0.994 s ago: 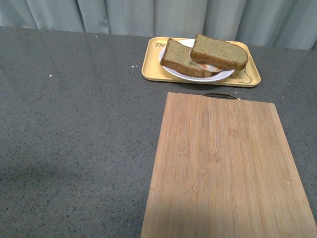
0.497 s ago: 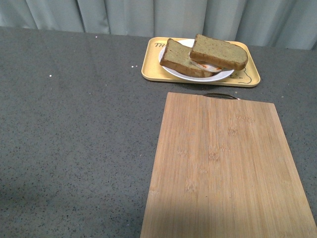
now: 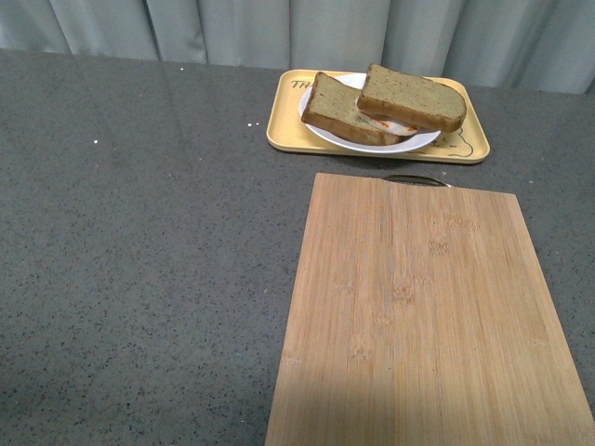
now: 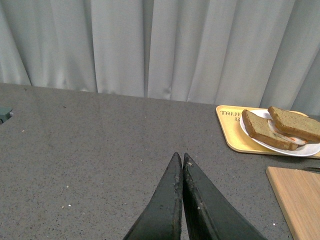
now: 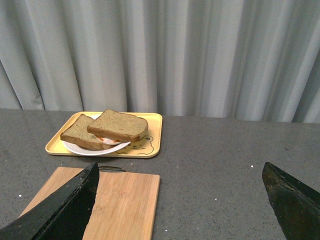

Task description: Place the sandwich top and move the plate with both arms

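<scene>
From the front view you see no arm at all. The plate (image 3: 420, 143) sits on a yellow tray (image 3: 284, 125) near the counter's (image 3: 139, 260) far edge, toward its far right corner. Two bread slices lie on the plate: one (image 3: 342, 110) flat on its left half, the other (image 3: 412, 97) propped higher over a fried egg (image 3: 395, 124) that peeks out beneath. You cannot tell from here which slice has the domed edge, so treat the choice of the sandwich top as open. A bare wooden cutting board (image 3: 428, 316) lies between tray and near edge.

In the left wrist view, the left gripper's (image 4: 182, 158) fingers (image 4: 172, 197) are pressed together, pointing over open counter well apart from the tray (image 4: 229, 132) and plate (image 4: 310, 150). If you drive in like this, the points will likely shove the bread, not grasp it.

In the right wrist view, the right gripper's (image 5: 181, 172) fingers (image 5: 67, 207) are spread wide and hold nothing, with the board (image 5: 117, 200) below and the tray (image 5: 154, 132), plate (image 5: 80, 149) and upper slice (image 5: 118, 125) beyond. My worry: the plate rim is smooth and may slip, and the loosely stacked slice could slide off if the two arms lift unevenly.
</scene>
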